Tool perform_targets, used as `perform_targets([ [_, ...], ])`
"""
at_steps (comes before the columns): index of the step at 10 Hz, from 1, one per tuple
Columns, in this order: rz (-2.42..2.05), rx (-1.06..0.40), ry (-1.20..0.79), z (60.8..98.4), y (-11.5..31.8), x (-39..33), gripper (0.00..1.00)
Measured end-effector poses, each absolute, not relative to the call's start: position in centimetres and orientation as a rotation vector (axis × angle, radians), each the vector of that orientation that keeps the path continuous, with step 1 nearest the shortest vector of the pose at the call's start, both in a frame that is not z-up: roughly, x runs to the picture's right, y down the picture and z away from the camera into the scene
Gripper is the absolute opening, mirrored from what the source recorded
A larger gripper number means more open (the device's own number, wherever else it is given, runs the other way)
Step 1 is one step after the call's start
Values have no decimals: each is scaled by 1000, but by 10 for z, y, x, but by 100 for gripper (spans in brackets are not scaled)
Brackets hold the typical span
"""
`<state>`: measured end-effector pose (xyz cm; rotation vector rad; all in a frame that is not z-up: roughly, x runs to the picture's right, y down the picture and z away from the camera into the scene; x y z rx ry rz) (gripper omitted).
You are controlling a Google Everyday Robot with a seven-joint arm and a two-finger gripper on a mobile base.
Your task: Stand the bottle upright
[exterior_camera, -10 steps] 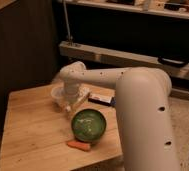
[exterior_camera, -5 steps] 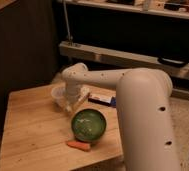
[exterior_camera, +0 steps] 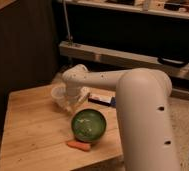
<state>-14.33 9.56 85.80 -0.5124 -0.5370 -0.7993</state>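
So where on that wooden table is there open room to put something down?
The table's left half and near-left corner are bare. The far right is crowded: the gripper hangs over the plastic cup, with the blue-and-white box, green bowl and carrot alongside.

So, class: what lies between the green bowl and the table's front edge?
In the camera view, a small orange carrot-like piece lies between the green bowl and the table edge. The tool is behind the bowl.

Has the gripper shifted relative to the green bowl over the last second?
No. The gripper stays low over the translucent cup, just up-left of the green bowl, as before.
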Motion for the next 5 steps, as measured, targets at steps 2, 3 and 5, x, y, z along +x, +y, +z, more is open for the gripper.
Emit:
perform_targets([
  [2, -794, -496, -534, 862, 98, -143, 55],
  [3, -789, -490, -539, 864, 98, -144, 55],
  [5, -785, -482, -548, 867, 98, -149, 55],
])
